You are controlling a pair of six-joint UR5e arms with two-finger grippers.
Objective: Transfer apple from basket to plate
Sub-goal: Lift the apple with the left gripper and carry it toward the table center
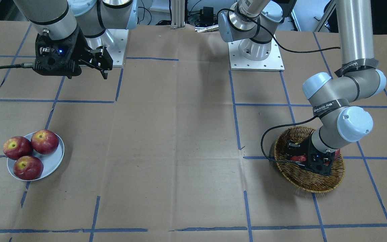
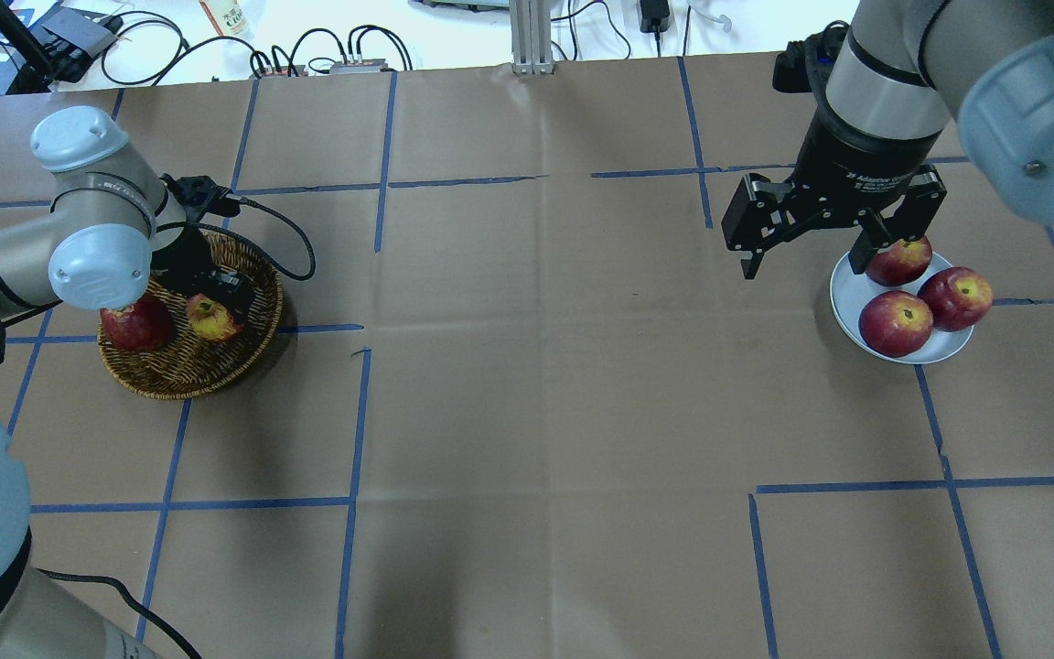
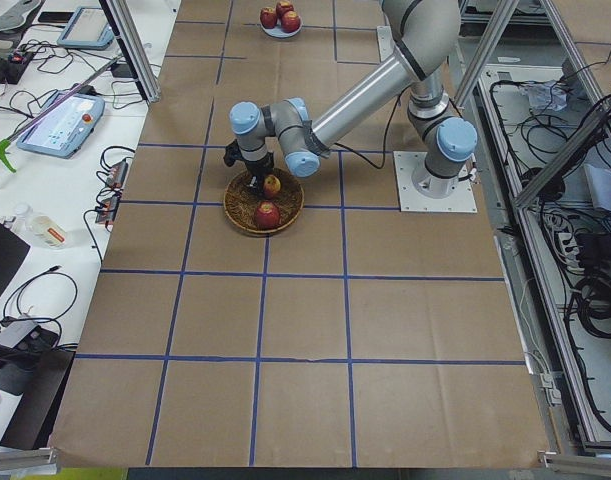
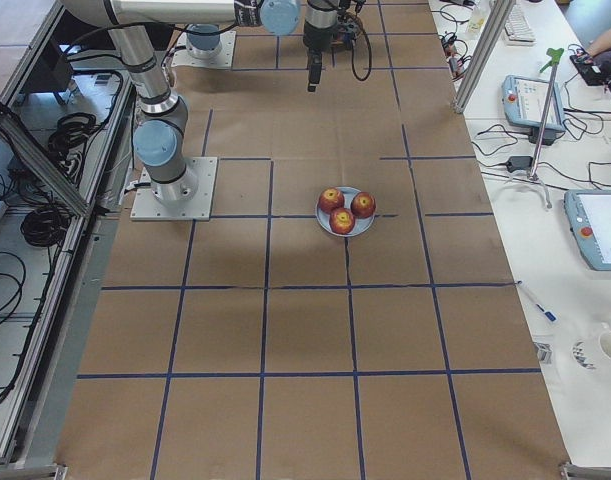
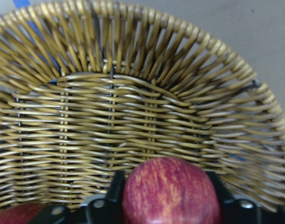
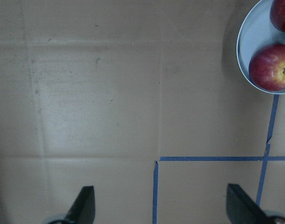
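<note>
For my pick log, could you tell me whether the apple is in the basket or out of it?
In: the apple sits between the left fingers, with the basket wall rising behind it.

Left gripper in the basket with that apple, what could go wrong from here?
1. The plate already carries three apples, one overhanging its rim. Little bare surface shows, so the apple in the left gripper may roll off or knock another off.
2. The darker apple lies close beside it in the basket; lifting could bump it.
3. The right gripper hangs open beside the plate; an arm arriving there could hit it.
</note>
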